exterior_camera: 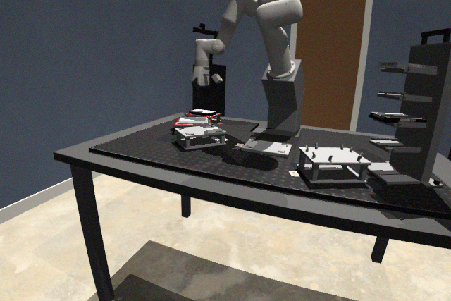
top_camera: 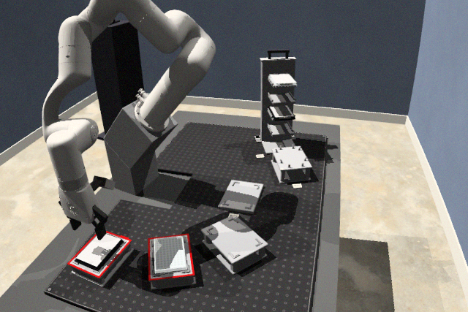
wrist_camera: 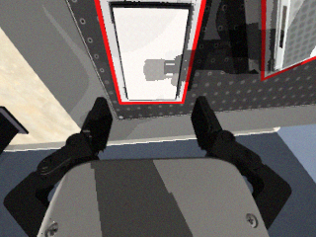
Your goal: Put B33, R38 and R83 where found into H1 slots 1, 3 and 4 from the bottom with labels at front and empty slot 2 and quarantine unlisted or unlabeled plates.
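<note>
My gripper point(top_camera: 87, 229) is open and empty. It hangs a little above the near end of the left red-framed quarantine nest, as the wrist view point(wrist_camera: 150, 106) also shows. A white-topped plate point(top_camera: 99, 250) point(wrist_camera: 150, 54) lies flat in that nest, clear of the fingers. The second red-framed nest holds a plate with a grid of wells point(top_camera: 170, 253) point(wrist_camera: 291, 35). The plate hotel H1 point(top_camera: 277, 99) point(exterior_camera: 418, 108) stands at the back right. Its top shelf holds a white plate point(top_camera: 282, 80). The second shelf from the bottom holds a dark plate point(top_camera: 281, 112) point(exterior_camera: 394, 116). I cannot read any labels.
A raised nest with pins point(top_camera: 291, 163) stands in front of the hotel. A flat nest point(top_camera: 241, 195) lies mid-deck and a raised nest point(top_camera: 234, 242) stands right of the quarantine nests; all three hold no plate. The arm's pedestal point(top_camera: 131, 150) stands at the back left.
</note>
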Motion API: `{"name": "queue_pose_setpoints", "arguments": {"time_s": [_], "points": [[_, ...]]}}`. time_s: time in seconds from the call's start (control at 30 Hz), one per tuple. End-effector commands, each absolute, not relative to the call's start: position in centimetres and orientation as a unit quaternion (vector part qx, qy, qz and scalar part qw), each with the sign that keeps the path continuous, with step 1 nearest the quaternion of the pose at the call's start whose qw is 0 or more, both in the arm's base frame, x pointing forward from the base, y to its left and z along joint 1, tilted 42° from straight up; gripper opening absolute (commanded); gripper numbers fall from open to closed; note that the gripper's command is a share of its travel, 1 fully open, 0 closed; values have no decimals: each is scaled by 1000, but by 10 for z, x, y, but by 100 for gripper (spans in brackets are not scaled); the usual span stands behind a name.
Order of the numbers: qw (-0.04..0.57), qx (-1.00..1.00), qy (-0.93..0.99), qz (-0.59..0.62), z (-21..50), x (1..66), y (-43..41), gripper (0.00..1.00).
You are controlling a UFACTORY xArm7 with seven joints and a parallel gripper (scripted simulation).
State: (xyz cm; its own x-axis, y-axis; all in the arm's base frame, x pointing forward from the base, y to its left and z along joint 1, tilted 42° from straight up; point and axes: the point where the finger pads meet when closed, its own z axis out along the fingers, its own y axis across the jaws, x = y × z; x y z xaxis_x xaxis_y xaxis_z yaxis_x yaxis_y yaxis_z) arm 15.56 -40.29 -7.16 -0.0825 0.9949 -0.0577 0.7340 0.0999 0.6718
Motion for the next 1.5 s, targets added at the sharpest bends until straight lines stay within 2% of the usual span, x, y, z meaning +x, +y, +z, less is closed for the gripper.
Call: {"name": "queue_pose_setpoints", "arguments": {"time_s": [0.0, 0.63, 1.47], "points": [[265, 624, 693, 246, -70, 154, -404, 100], [265, 624, 693, 246, -70, 154, -404, 100], [265, 624, 693, 246, -19, 107, -405, 100]]}}
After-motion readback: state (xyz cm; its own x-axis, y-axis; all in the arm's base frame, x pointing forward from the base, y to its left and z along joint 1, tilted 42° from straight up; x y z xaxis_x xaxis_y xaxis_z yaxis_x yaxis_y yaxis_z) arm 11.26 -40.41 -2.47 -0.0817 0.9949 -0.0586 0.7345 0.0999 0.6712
